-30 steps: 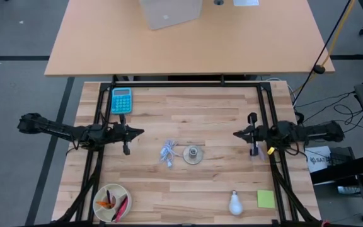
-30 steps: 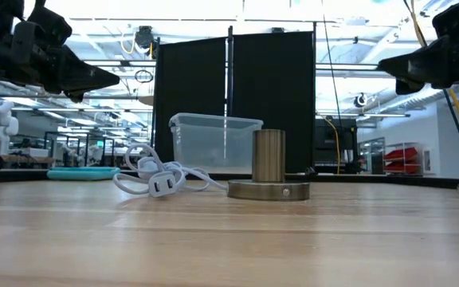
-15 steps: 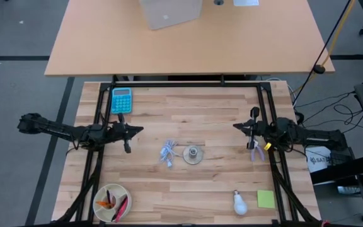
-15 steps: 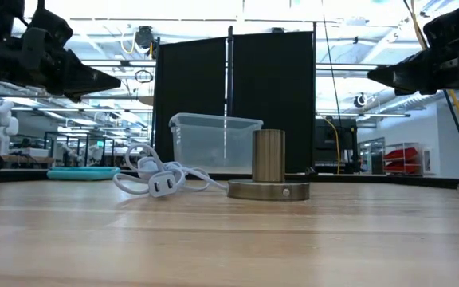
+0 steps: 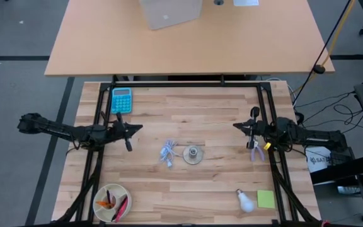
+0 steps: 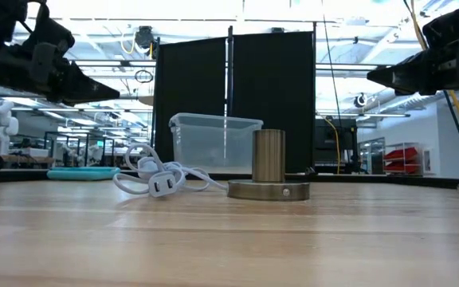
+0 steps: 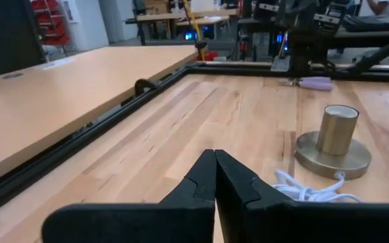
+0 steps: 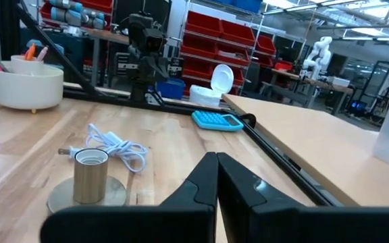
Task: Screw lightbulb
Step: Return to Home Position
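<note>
Sideways, the lightbulb (image 5: 246, 201) lies diagonally, screw base toward the socket (image 5: 194, 154).

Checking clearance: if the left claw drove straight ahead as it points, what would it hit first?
Probably the right claw, facing it at like height; the lamp socket sits lower and aside.

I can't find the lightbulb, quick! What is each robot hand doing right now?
Left gripper: shut, holding nothing.
Right gripper: shut, holding nothing.
The lightbulb lies on the table, untouched.

Calculator (image 5: 121, 100), bowl (image 5: 100, 193) (pens (image 5: 120, 208) inside)
</note>
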### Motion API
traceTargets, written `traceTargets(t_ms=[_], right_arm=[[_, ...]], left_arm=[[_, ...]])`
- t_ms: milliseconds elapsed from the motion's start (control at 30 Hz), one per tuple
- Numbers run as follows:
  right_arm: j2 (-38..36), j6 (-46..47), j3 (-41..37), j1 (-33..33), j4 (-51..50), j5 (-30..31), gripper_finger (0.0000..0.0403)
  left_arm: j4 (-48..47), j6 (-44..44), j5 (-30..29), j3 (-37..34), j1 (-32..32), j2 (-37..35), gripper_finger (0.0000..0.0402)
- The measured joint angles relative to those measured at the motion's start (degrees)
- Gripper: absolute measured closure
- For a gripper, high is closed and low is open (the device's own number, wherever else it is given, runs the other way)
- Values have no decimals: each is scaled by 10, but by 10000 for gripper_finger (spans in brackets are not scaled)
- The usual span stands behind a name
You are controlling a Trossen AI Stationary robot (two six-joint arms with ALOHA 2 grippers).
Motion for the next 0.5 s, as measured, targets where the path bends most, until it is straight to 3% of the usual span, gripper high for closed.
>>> traceTargets(t_ms=[500], right_arm=[[0, 71, 0, 0, -1, 2, 403]], left_arm=[[18, 25, 123, 0, 0, -31, 401]])
